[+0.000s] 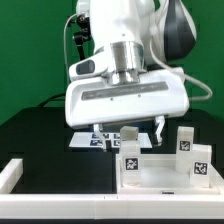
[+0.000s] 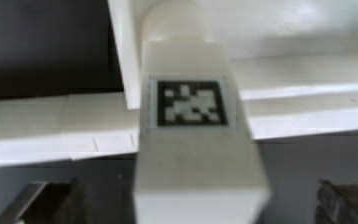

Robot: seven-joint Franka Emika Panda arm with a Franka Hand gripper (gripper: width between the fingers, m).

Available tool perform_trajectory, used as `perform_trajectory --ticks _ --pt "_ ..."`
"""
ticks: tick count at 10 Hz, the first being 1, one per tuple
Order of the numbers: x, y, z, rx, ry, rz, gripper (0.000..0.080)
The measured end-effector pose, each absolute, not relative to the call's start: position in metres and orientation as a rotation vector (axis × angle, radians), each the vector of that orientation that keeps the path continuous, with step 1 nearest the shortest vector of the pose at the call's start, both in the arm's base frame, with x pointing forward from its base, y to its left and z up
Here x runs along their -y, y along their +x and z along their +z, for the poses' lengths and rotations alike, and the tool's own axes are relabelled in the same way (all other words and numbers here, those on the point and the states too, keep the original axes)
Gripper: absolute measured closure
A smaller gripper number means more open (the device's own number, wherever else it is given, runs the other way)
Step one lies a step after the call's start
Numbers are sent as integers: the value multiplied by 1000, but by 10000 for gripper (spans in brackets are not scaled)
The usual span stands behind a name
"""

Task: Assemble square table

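Note:
The square table's white slab (image 1: 160, 184) lies at the exterior view's lower right, with four tagged white legs standing upright on it. One leg (image 1: 130, 158) is at its near left corner, one is behind it, and two more (image 1: 185, 142) (image 1: 201, 163) stand on the right. My gripper (image 1: 130, 133) hangs directly above a left leg. In the wrist view that leg (image 2: 194, 105) runs between my fingers (image 2: 44, 200), with a dark gap on each side. The gripper (image 2: 194, 206) is open and touches nothing. The slab (image 2: 51, 135) shows beneath the leg.
The marker board (image 1: 96, 141) lies flat on the black table behind the gripper. A white rail frame (image 1: 14, 174) edges the black surface along the front and the exterior view's left. A green backdrop stands behind.

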State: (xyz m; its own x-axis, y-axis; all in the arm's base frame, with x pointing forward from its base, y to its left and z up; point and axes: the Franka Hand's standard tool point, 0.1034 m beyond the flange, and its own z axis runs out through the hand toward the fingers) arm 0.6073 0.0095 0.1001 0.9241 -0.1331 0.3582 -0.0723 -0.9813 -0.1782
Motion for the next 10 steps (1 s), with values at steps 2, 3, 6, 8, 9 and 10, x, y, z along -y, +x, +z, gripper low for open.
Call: perform_trajectory --ticks 2,3,6,8,9,10 --pt "-22 607 96 -271 -2904 -356 151" --pt "-31 596 88 -247 -2898 -237 151" --pt "-33 596 90 -224 -2857 2 151" --pt "-17 595 81 -268 -2881 52 151" --pt "-17 598 82 -337 -2870 90 151" --pt "-15 604 85 -329 -2872 82 151"
